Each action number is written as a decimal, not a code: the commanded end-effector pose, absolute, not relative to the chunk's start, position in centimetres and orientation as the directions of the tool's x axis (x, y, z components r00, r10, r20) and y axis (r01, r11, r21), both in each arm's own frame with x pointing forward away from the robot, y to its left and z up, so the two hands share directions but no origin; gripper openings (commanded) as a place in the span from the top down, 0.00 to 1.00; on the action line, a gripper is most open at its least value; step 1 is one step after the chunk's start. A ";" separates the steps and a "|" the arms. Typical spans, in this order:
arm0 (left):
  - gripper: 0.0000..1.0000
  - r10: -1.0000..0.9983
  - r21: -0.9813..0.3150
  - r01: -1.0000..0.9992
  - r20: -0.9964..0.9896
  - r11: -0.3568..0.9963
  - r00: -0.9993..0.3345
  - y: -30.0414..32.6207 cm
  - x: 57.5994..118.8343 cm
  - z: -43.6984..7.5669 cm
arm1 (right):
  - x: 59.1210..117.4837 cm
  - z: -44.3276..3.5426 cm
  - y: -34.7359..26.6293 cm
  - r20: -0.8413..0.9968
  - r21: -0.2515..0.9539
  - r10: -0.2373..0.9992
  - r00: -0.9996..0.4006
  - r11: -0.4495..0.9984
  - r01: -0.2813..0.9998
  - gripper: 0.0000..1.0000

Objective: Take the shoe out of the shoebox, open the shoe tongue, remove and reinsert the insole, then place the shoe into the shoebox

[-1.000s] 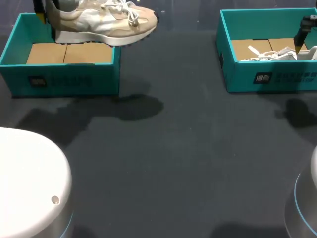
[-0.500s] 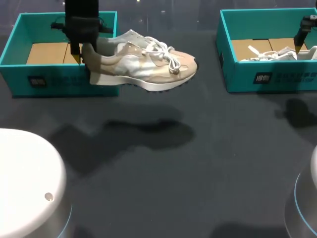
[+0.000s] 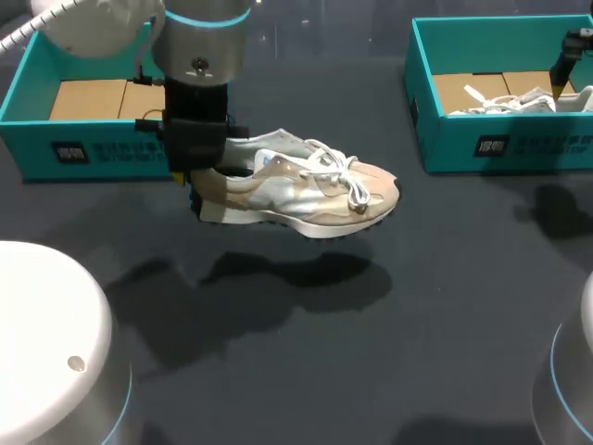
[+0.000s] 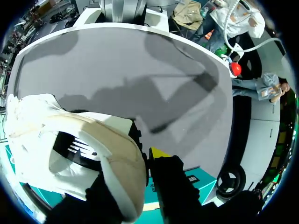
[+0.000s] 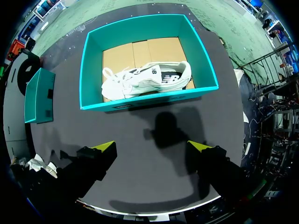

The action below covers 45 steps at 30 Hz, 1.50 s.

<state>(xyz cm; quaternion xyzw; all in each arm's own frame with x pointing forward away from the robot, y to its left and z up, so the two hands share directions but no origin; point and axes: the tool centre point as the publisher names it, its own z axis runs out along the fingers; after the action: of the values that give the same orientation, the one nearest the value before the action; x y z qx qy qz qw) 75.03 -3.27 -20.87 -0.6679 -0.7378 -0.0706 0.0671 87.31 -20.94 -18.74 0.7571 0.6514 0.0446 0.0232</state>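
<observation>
Shoe point(image 3: 306, 190) has swung clear of shoebox point(image 3: 102, 153), carried by your left gripper point(image 3: 197, 190), clamped on heel. Your right gripper point(image 5: 152, 149) spread apart, second shoebox point(image 5: 140, 103) ahead of it.

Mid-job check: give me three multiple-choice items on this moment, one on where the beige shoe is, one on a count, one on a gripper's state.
1. Where is the beige shoe?
A. Set down and let go
B. In the air in the left gripper, in front of the left shoebox
C. Inside a box

2. How many shoes lie in the right shoebox?
A. None
B. Two
C. One

3. What state is the right gripper in?
A. Open, holding nothing
B. Shut on a shoe
C. Shut on a box wall

Answers:
1 B: the head view shows the heel gripped and the shoe's shadow on the table below it.
2 C: the right wrist view shows a single white shoe inside.
3 A: its yellow tips stand wide apart with only table between them.
</observation>
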 end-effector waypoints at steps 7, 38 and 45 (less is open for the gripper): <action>1.00 0.979 0.088 0.995 0.192 0.054 -0.071 -6.2 72.1 -26.2 | 87.3 -18.8 -20.9 0.036 0.094 0.988 0.148 -0.151 0.984 0.00; 1.00 0.982 0.047 0.998 0.185 -0.043 0.034 -10.5 69.5 -36.2 | 87.3 -18.8 -20.9 0.036 0.094 0.988 0.148 -0.151 0.984 0.00; 1.00 0.980 0.042 0.998 0.194 -0.050 0.041 -10.5 69.5 -37.4 | 87.3 -18.8 -20.9 0.036 0.094 0.988 0.148 -0.151 0.984 0.00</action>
<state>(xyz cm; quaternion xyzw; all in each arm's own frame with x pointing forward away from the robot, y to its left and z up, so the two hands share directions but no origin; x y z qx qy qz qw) 69.39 -10.32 -36.91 -0.7195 -0.6874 -0.0846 0.0512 87.31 -20.94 -18.74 0.7571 0.6514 0.0446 0.0232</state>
